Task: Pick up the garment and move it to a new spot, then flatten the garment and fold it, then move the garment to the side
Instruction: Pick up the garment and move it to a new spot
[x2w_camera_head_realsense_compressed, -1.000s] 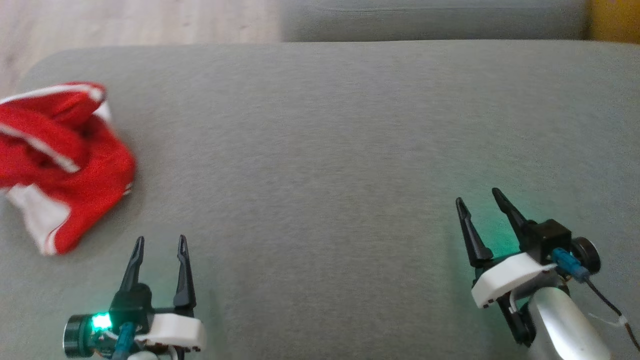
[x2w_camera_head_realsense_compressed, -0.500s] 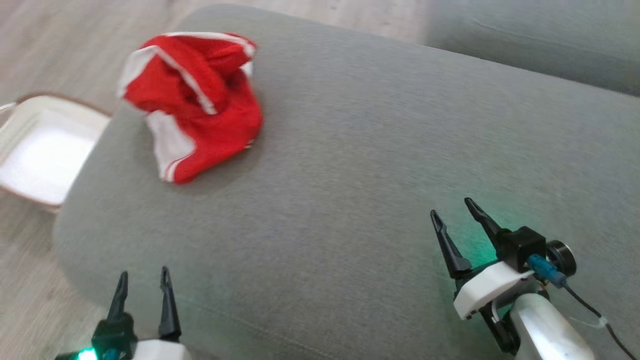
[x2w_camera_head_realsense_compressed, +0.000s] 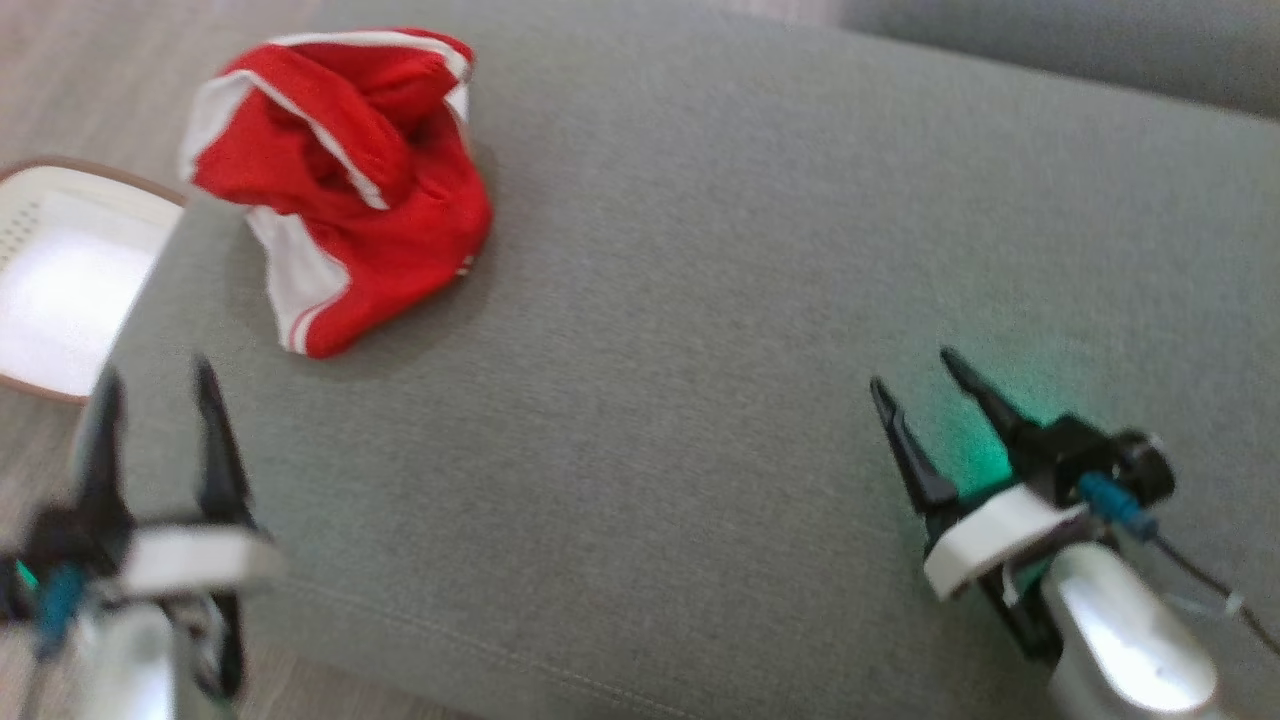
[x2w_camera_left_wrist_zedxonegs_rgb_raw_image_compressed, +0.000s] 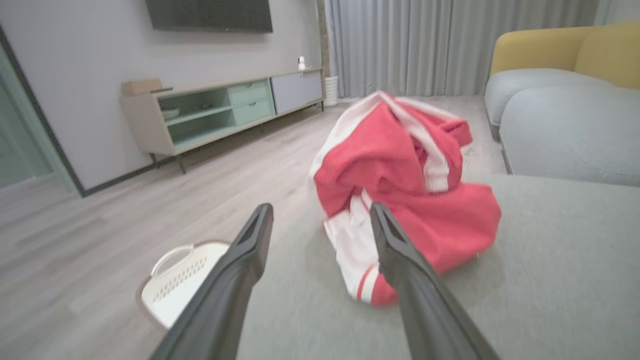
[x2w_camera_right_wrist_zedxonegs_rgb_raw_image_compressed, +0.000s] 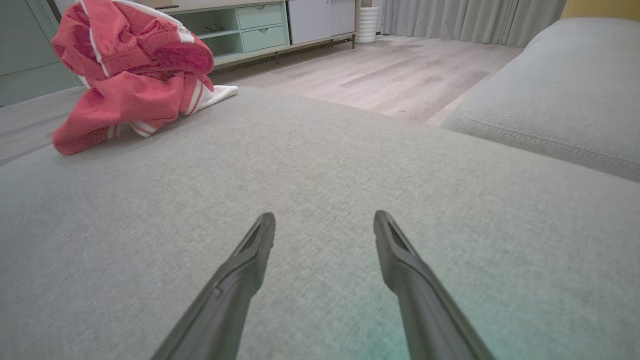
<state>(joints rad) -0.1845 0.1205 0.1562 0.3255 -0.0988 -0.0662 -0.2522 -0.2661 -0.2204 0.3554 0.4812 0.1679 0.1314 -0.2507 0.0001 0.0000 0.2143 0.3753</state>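
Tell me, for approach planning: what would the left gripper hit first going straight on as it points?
Probably the red garment, its near edge lying ahead of the open left gripper; depth is unclear.

The right claw (x2w_camera_head_realsense_compressed: 910, 368) has two long, tapering black fingers (x2w_camera_head_realsense_compressed: 905, 442) on a white mount (x2w_camera_head_realsense_compressed: 990, 540), a blue connector (x2w_camera_head_realsense_compressed: 1105, 497) trailing a thin dark cable (x2w_camera_head_realsense_compressed: 1190, 580), and a silvery forearm (x2w_camera_head_realsense_compressed: 1130, 640). The left claw (x2w_camera_head_realsense_compressed: 155, 368), blurred, matches it.

The garment (x2w_camera_head_realsense_compressed: 340, 190) is red with white bands and thin white stripes. It is crumpled into a loose heap, bunched highest at its far side. It lies at about eleven o'clock in the head view, on the grey cushion (x2w_camera_head_realsense_compressed: 700, 350), close to its rounded corner.
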